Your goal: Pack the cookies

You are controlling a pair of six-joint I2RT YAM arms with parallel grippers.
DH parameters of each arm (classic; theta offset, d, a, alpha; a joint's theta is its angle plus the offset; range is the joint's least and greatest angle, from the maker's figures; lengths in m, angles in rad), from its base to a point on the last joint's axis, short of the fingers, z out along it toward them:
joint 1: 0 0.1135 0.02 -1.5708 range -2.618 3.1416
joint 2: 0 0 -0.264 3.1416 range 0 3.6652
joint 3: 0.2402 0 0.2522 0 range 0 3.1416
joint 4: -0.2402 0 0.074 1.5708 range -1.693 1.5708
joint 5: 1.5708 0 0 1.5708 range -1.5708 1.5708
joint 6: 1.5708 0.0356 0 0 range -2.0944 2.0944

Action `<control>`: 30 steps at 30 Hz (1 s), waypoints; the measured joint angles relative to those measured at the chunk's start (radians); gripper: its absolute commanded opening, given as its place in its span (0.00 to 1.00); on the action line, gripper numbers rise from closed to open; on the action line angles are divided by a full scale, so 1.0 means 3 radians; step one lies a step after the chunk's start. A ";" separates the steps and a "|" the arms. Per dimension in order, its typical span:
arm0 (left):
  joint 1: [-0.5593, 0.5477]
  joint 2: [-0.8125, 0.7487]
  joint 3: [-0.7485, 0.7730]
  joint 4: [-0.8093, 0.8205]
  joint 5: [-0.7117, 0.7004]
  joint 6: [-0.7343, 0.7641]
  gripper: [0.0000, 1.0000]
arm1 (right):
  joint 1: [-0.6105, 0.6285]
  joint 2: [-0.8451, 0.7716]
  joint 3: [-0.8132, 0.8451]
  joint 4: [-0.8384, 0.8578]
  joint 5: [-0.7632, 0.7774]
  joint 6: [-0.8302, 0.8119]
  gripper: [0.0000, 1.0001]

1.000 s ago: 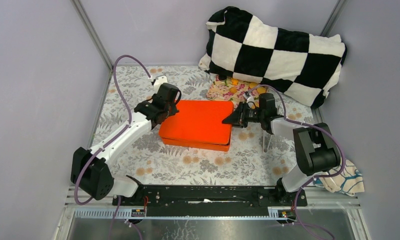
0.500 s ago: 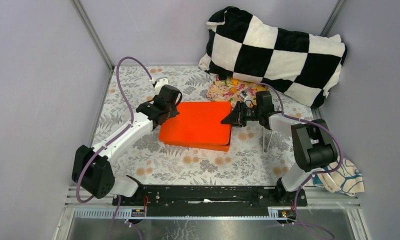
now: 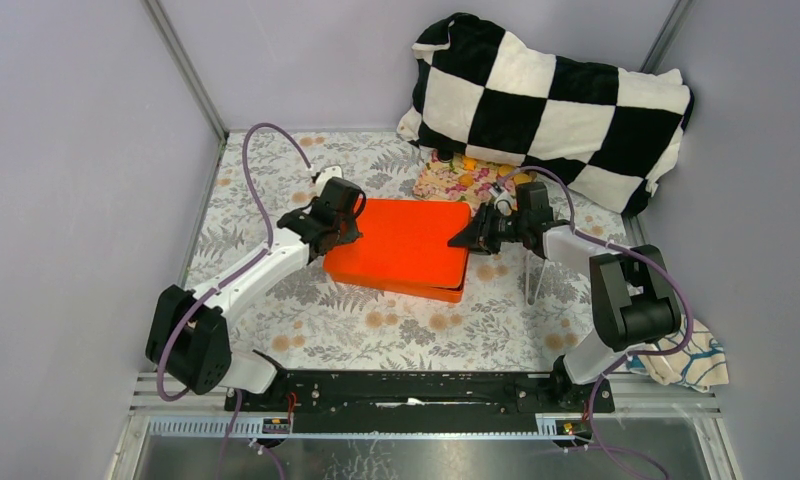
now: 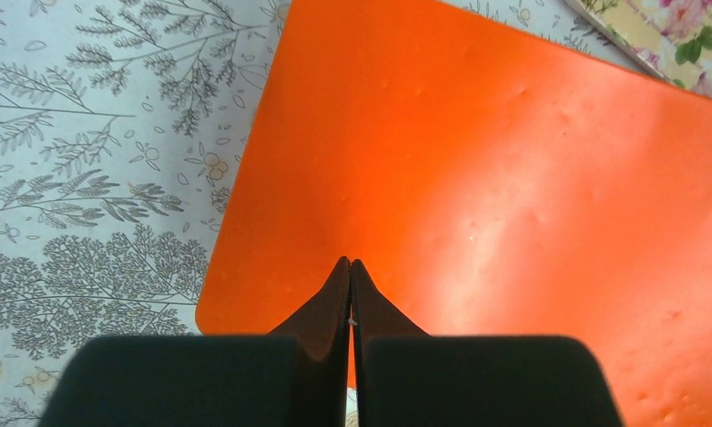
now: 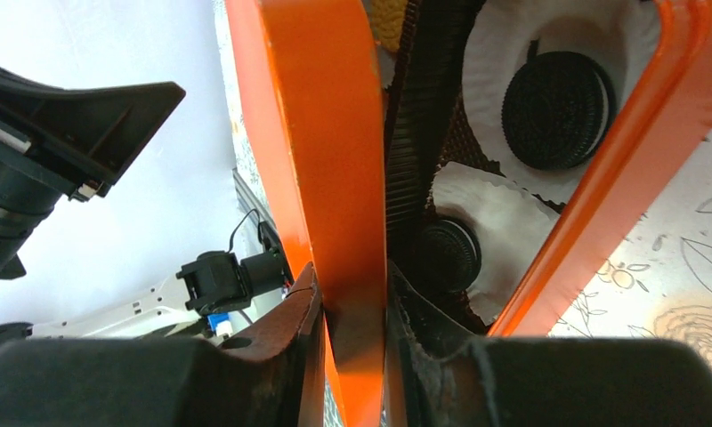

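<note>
An orange box lid (image 3: 401,245) lies over its orange base (image 5: 593,205), lifted a little at the right side. My right gripper (image 3: 460,239) is shut on the lid's right edge (image 5: 351,285). Through the gap, the right wrist view shows two black cookies (image 5: 557,108) (image 5: 449,255) in white paper cups (image 5: 504,209) inside the box. My left gripper (image 3: 348,230) is shut and empty, its tips (image 4: 350,263) over the lid's left end (image 4: 477,178). The orange-tan cookies are partly hidden.
A floral tray (image 3: 456,178) lies behind the box, also at the top right of the left wrist view (image 4: 682,36). A black-and-white checkered pillow (image 3: 556,105) fills the back right. A towel (image 3: 688,360) lies by the right arm's base.
The lid and box have shifted slightly to the right and back. Both grippers moved with it and kept their places on it.
</note>
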State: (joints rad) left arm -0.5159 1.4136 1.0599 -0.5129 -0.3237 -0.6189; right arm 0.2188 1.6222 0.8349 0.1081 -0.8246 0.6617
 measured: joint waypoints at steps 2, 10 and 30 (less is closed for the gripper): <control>0.0000 0.0000 -0.0052 0.0043 0.0050 -0.0008 0.00 | -0.0014 0.0000 0.0008 -0.0062 0.0051 -0.0011 0.02; -0.0001 0.0079 -0.0259 0.0261 0.0300 -0.0081 0.00 | -0.0029 -0.0001 0.0062 -0.0243 0.0289 -0.0032 0.39; 0.0000 0.0364 -0.0492 0.0908 0.0857 -0.0239 0.00 | -0.0099 -0.0759 0.0056 -0.1221 0.1694 0.0074 0.74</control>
State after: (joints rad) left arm -0.5159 1.5227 0.9123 -0.2405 -0.0666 -0.6907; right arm 0.1890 1.3945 0.8516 -0.2581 -0.3164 0.6838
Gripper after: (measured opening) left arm 0.003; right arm 0.733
